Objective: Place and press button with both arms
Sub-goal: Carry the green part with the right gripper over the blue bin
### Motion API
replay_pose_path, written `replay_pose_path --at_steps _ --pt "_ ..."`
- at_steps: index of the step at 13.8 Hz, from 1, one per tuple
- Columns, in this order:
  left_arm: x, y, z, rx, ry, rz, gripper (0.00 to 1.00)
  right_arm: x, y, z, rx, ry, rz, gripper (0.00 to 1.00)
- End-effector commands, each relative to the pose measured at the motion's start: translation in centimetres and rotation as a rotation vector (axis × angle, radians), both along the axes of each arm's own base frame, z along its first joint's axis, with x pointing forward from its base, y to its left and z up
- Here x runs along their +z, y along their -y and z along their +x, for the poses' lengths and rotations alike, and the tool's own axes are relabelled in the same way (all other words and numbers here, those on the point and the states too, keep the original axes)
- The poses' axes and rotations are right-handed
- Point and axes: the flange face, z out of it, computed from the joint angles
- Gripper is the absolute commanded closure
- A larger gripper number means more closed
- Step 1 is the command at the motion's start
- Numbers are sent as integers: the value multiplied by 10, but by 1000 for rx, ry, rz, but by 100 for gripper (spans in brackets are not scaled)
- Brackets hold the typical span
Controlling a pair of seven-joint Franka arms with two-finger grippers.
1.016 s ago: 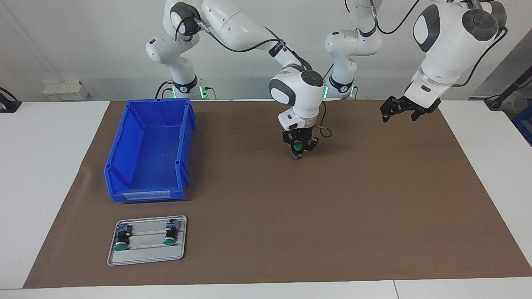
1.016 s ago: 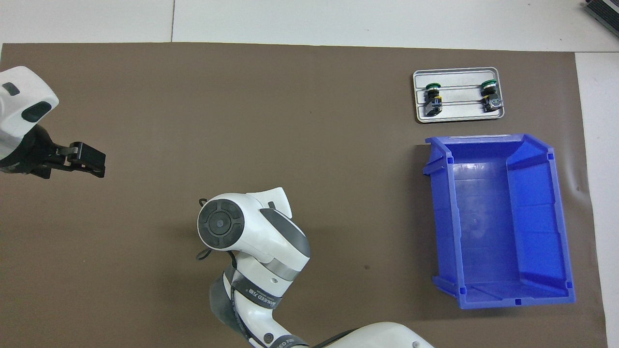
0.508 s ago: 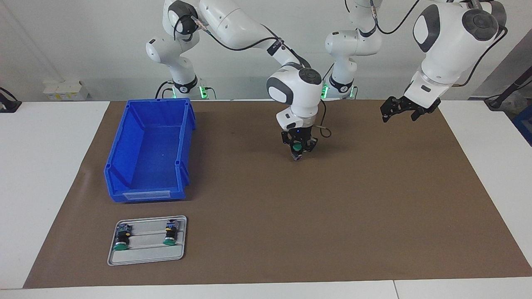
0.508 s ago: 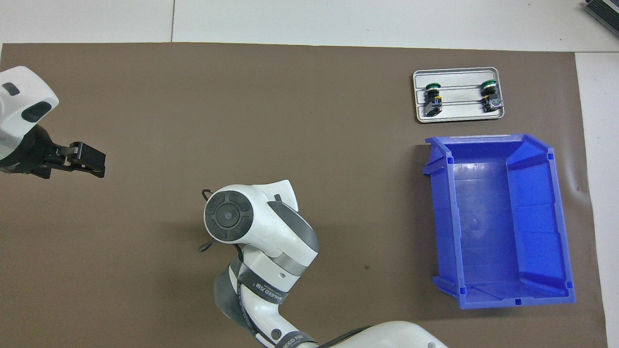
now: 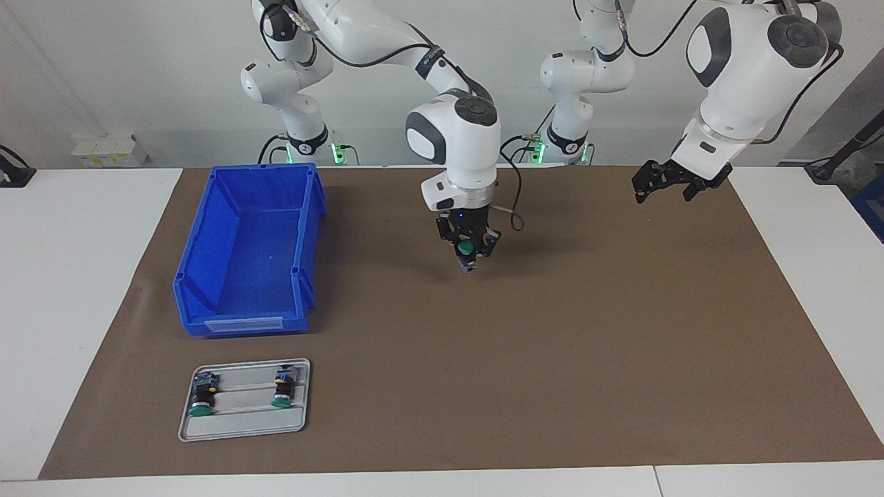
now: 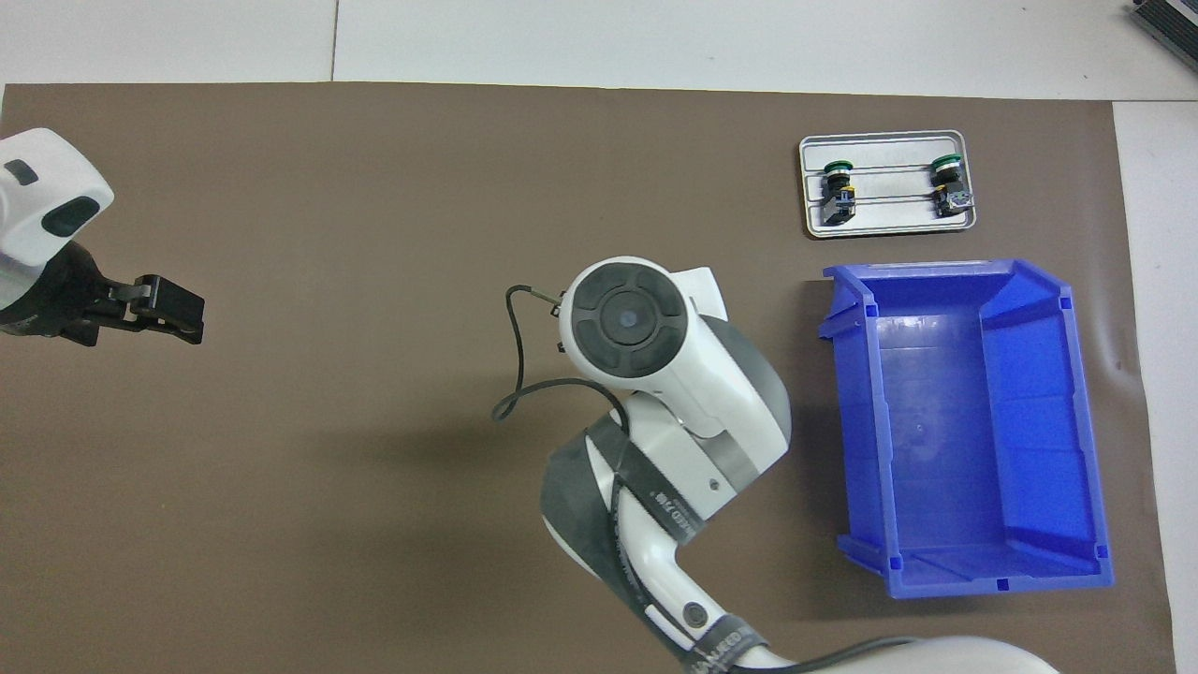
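Note:
My right gripper [image 5: 469, 252] is shut on a green-capped button [image 5: 467, 247] and holds it in the air over the middle of the brown mat, its green cap facing away from the robots. In the overhead view the right arm's wrist [image 6: 629, 318] hides the gripper and the button. Two identical buttons [image 5: 202, 400] [image 5: 282, 392] lie on a grey tray [image 5: 242, 428]; they also show in the overhead view [image 6: 838, 181] [image 6: 948, 176]. My left gripper [image 5: 659, 183] [image 6: 170, 309] waits raised over the mat at the left arm's end.
A blue bin [image 5: 207, 324] [image 6: 1039, 571] stands empty on the mat at the right arm's end, nearer to the robots than the grey tray [image 6: 889, 223]. White table borders the brown mat [image 5: 552, 359] on all sides but the robots' side.
My right arm has carried the button toward the blue bin's end of the mat and turned its wrist. The left arm has not moved.

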Motion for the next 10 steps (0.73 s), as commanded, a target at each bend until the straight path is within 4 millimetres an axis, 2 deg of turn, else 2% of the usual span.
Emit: replay_pose_path --at_steps 1,5,8,10 --pt "5 -4 -4 6 5 15 0 24 69 -9 86 -29 -42 100" --pt "5 -4 -4 6 5 15 0 54 185 -14 271 -33 -61 100" --pt "5 -4 -4 6 5 15 0 57 257 -12 387 -62 -80 100" --pt "5 -4 -4 6 5 15 0 54 296 -8 455 -77 -69 100"
